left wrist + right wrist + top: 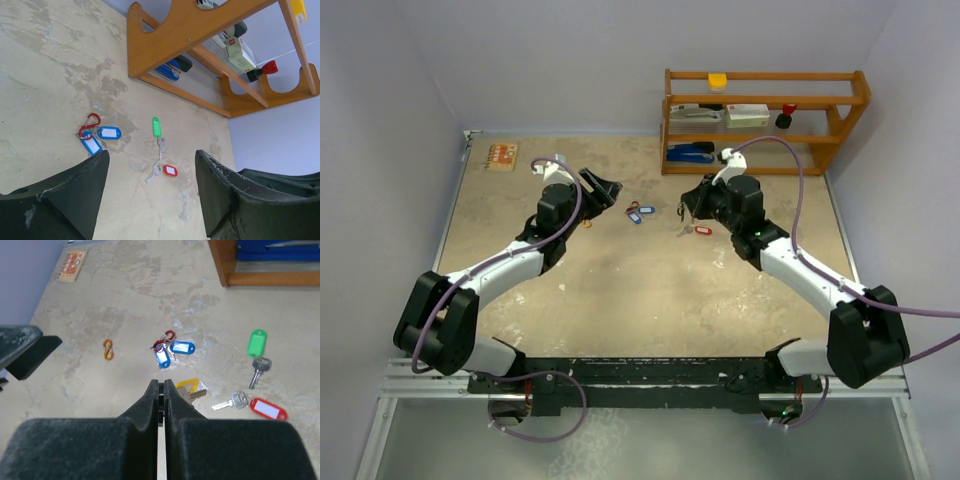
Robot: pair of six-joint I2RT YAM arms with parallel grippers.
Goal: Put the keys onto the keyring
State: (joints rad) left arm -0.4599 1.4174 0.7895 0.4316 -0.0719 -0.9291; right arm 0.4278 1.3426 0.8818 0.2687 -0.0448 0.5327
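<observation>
My right gripper (160,382) is shut, held above the table; a yellow-tagged key (187,386) sticks out from beside its pads. On the table beyond it a red carabiner ring (164,338) carries two blue-tagged keys (181,347), and a green-tagged key (257,342) and a red-tagged key (268,409) lie to the right. My left gripper (151,156) is open and empty, above and short of the red-tagged key (170,170). In the top view the left gripper (603,190) is left of the blue tags (640,213) and the right gripper (691,206) is right of them.
A small orange figure-8 clip (107,349) lies left of the blue tags. A wooden shelf (760,125) with a blue stapler and boxes stands at the back right. A card (502,156) lies at the back left corner.
</observation>
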